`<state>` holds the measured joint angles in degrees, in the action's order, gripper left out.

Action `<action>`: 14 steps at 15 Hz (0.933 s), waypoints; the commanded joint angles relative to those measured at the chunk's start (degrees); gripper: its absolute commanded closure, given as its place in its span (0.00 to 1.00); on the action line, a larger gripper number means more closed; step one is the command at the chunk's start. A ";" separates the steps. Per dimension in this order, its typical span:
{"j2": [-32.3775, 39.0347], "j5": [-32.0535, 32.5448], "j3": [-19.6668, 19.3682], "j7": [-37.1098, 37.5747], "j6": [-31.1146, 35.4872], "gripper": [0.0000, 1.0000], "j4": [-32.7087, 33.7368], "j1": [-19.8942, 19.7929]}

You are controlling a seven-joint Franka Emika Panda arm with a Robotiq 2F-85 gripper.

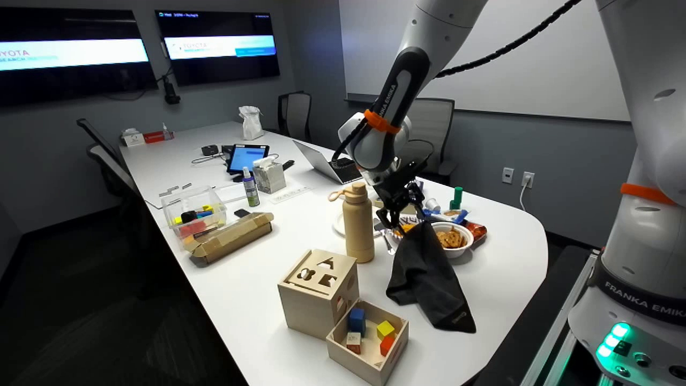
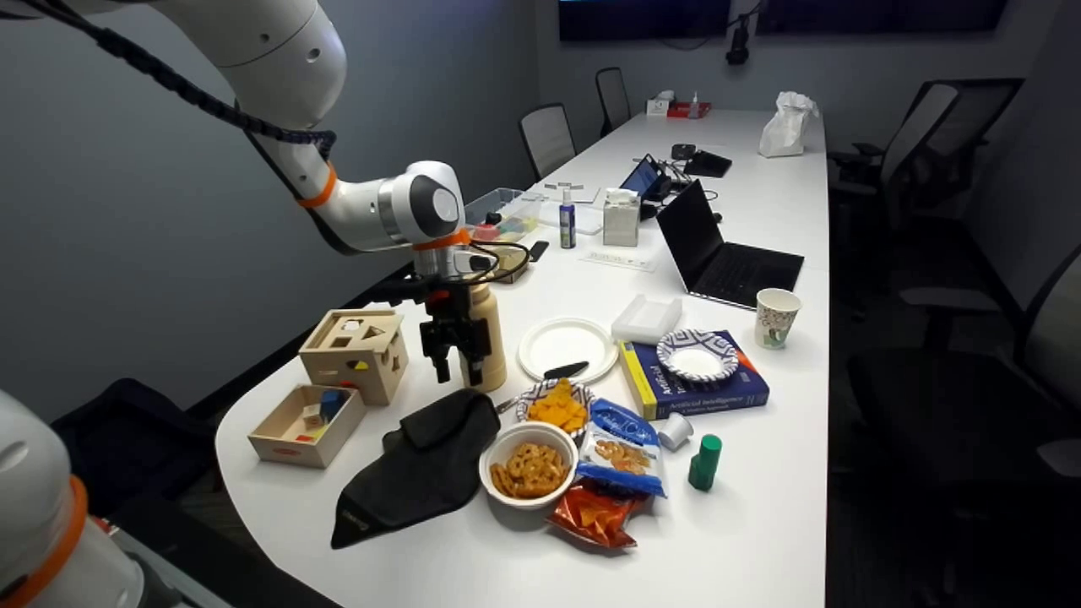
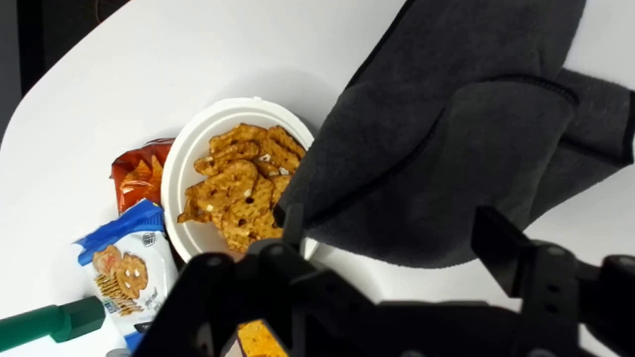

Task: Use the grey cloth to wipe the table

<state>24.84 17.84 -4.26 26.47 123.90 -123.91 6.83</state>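
Facing the wall screens [image 2: 646,19] along the surface [image 2: 726,540], I see the cloth [image 2: 414,477] just left of the pretzel bowl [image 2: 530,432]. Right of that bowl lies a snack bag [image 2: 622,449], a chip bag [image 2: 594,515] before it. Behind the bowl comes a dish of chips [image 2: 527,401], then the plate [image 2: 564,342]. Right of the plate lies the book [image 2: 718,405], another bowl [image 2: 694,363] on it; the cup [image 2: 775,319] stands farther right, the laptop [image 2: 745,267] behind. Left of the cloth, a box [image 2: 291,452] holding blocks [image 2: 332,405] sits before the shape sorter [image 2: 340,361], with the bottle [image 2: 497,346] to the sorter's right.

Bottle [image 1: 358,228] near claw [image 2: 459,371], bowl [image 3: 171,193] beside cloth [image 1: 429,279], robot-side tabletop [image 1: 498,281] open
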 commanded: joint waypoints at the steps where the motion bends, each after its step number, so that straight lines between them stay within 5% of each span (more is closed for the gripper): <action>1: -4.78 1.98 -2.02 5.02 6.15 0.00 -5.21 0.77; 5: -9.73 -0.47 -1.82 5.45 9.55 0.00 -10.30 0.10; 9: -12.61 -9.95 1.89 -0.70 12.20 0.00 -16.24 -1.69; 14: -10.16 -22.50 5.09 -7.97 27.50 0.00 -24.22 -3.11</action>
<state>14.95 0.98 -0.91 23.09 142.46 -142.46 5.70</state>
